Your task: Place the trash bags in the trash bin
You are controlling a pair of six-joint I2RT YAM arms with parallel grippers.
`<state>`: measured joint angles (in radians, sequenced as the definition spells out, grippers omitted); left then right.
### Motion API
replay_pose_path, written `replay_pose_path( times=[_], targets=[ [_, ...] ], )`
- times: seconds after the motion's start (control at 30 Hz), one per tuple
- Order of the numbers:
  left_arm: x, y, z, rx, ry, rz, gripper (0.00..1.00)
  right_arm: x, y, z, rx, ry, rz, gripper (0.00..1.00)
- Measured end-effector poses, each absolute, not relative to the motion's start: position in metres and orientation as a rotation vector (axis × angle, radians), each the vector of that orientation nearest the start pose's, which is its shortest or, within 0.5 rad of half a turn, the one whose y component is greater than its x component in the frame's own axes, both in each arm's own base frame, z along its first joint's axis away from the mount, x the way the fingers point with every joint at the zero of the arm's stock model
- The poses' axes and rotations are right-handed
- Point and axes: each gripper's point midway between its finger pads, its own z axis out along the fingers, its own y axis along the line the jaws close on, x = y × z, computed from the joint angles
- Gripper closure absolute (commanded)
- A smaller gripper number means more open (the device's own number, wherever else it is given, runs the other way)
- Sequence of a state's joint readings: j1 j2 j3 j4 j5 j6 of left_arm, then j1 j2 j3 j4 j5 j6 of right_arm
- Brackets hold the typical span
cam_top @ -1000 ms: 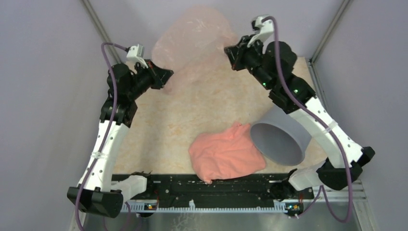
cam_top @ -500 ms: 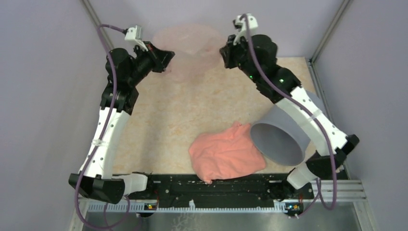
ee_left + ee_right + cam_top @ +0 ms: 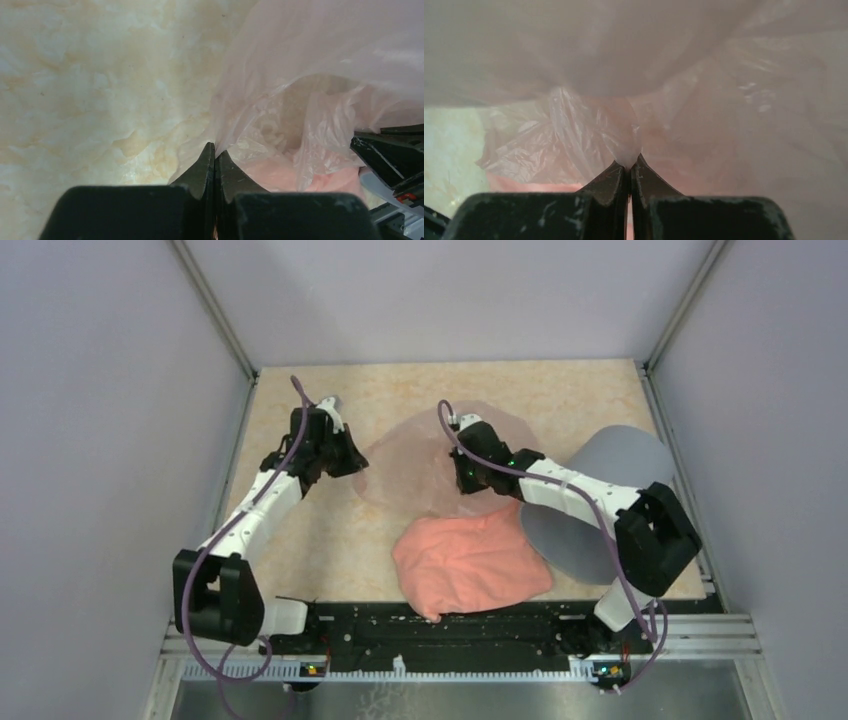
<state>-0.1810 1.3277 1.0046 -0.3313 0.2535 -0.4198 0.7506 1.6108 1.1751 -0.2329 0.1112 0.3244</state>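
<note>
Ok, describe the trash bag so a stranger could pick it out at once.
Look at the middle of the beige table. The trash bag is the film there, pinched at its sides by the left gripper and the right gripper. Unlike the opaque salmon cloth and the grey bin near it, it is pale, crinkly and see-through.

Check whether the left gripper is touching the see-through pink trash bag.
Touching. The left wrist view shows the left gripper shut on the trash bag, with the film's edge pinched between its tips.
</note>
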Motion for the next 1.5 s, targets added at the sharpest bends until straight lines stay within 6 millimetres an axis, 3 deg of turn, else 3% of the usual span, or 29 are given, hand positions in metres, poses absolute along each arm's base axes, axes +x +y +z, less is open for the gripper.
replay_pose_path(
  times=[0.03,0.07,0.13,0.2,0.27,0.37,0.4,0.47,0.53,0.6,0.67,0.8,0.9,0.97,1.07,1.3,1.5],
  targets=[
    [0.349,-0.124,0.164,-0.144,2.311,-0.59,1.0,0.321,0.292,0.121,-0.445,2.321,0.41,1.0],
    [0.348,-0.122,0.167,-0.145,2.304,-0.584,1.0,0.314,0.285,0.115,-0.457,2.364,0.384,1.0],
    [0.35,-0.12,0.192,-0.137,2.24,-0.573,1.0,0.318,0.288,0.142,-0.458,2.339,0.392,1.0],
    [0.357,-0.117,0.241,-0.121,2.119,-0.565,1.0,0.334,0.302,0.201,-0.437,2.22,0.452,1.0],
    [0.362,-0.114,0.305,-0.097,1.958,-0.559,1.0,0.349,0.317,0.281,-0.405,2.043,0.537,1.0],
    [0.348,-0.106,0.4,-0.063,1.705,-0.552,1.0,0.343,0.316,0.389,-0.363,1.807,0.64,1.0],
    [0.341,-0.104,0.42,-0.059,1.65,-0.551,1.0,0.336,0.312,0.419,-0.355,1.741,0.669,1.0],
    [0.326,-0.099,0.45,-0.05,1.56,-0.55,1.0,0.323,0.304,0.456,-0.343,1.656,0.708,1.0],
    [0.314,-0.096,0.463,-0.048,1.518,-0.546,1.0,0.315,0.3,0.471,-0.343,1.619,0.73,1.0],
    [0.31,-0.093,0.466,-0.052,1.505,-0.538,1.0,0.313,0.301,0.468,-0.355,1.632,0.734,1.0],
    [0.312,-0.092,0.459,-0.058,1.521,-0.528,1.0,0.317,0.308,0.45,-0.38,1.675,0.733,0.97],
    [0.321,-0.091,0.427,-0.081,1.592,-0.508,1.0,0.323,0.322,0.382,-0.447,1.848,0.694,0.87],
    [0.326,-0.089,0.395,-0.101,1.663,-0.489,1.0,0.325,0.327,0.343,-0.484,1.953,0.665,0.61],
    [0.328,-0.087,0.378,-0.117,1.702,-0.471,1.0,0.322,0.328,0.327,-0.504,1.995,0.662,0.42],
    [0.332,-0.08,0.352,-0.153,1.752,-0.426,1.0,0.318,0.329,0.316,-0.522,2.019,0.664,0.28],
    [0.342,-0.059,0.295,-0.248,1.869,-0.282,1.0,0.298,0.323,0.275,-0.572,2.099,0.636,0.21],
    [0.343,-0.048,0.272,-0.287,1.91,-0.227,1.0,0.265,0.31,0.222,-0.624,2.206,0.591,0.21]
  ],
)
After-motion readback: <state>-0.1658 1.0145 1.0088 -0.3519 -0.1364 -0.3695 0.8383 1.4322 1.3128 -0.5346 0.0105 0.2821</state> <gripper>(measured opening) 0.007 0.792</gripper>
